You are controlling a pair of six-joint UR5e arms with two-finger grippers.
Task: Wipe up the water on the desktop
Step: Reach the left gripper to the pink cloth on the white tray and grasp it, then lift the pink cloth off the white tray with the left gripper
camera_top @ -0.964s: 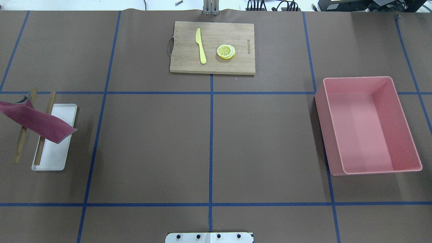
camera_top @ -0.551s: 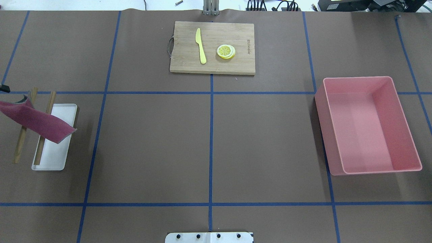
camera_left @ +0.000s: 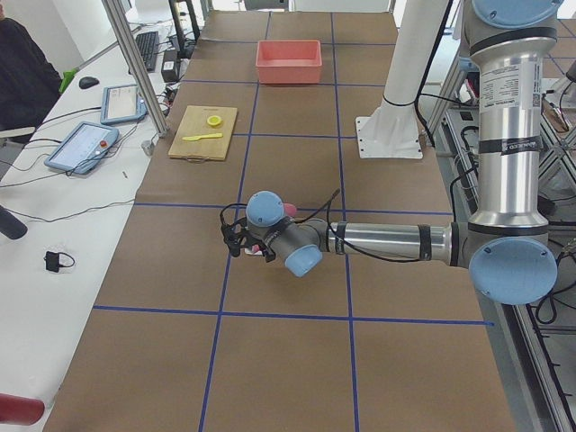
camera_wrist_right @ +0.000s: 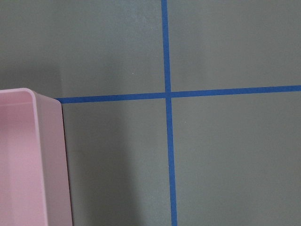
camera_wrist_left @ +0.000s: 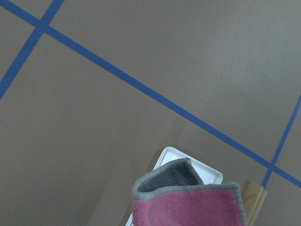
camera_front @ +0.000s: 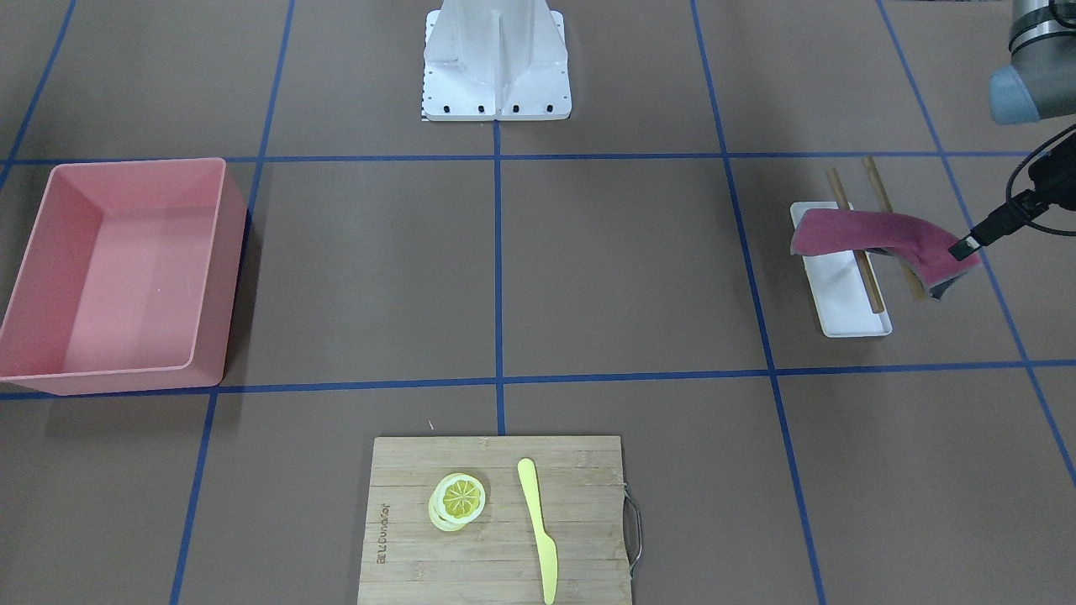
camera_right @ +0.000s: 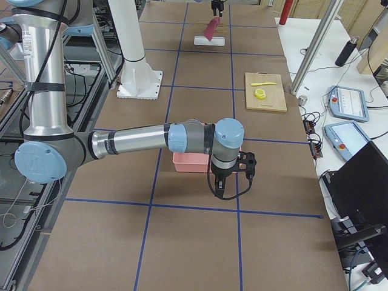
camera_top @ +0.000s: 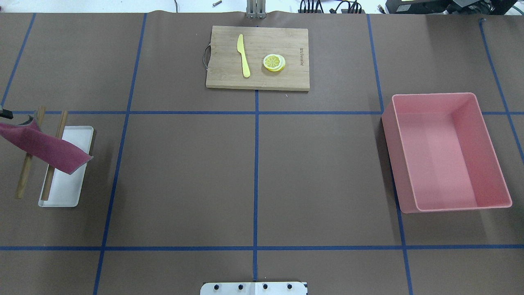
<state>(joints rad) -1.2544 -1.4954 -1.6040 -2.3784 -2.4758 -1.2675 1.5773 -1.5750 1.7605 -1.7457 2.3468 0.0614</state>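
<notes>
The brown desktop (camera_top: 184, 176) with its blue tape grid shows no water that I can make out. My left gripper (camera_left: 232, 243) is at the table's left end and is open, close to a red cloth (camera_top: 45, 149) over a white tray (camera_top: 67, 184). The cloth also shows in the front view (camera_front: 874, 231) and at the bottom of the left wrist view (camera_wrist_left: 188, 207). One end droops over the tray. My right gripper (camera_right: 242, 165) hangs over the desktop beside the pink bin (camera_right: 191, 162); it is open.
Two wooden sticks (camera_top: 22, 180) lie across and beside the white tray. A bamboo cutting board (camera_top: 258, 57) with a yellow knife (camera_top: 244, 55) and lemon slices (camera_top: 274, 62) sits at the far middle. The pink bin (camera_top: 446, 151) stands at the right.
The cloth has not moved. A small black part of the left arm has come into view at the overhead view's left edge. Nothing else has moved.
</notes>
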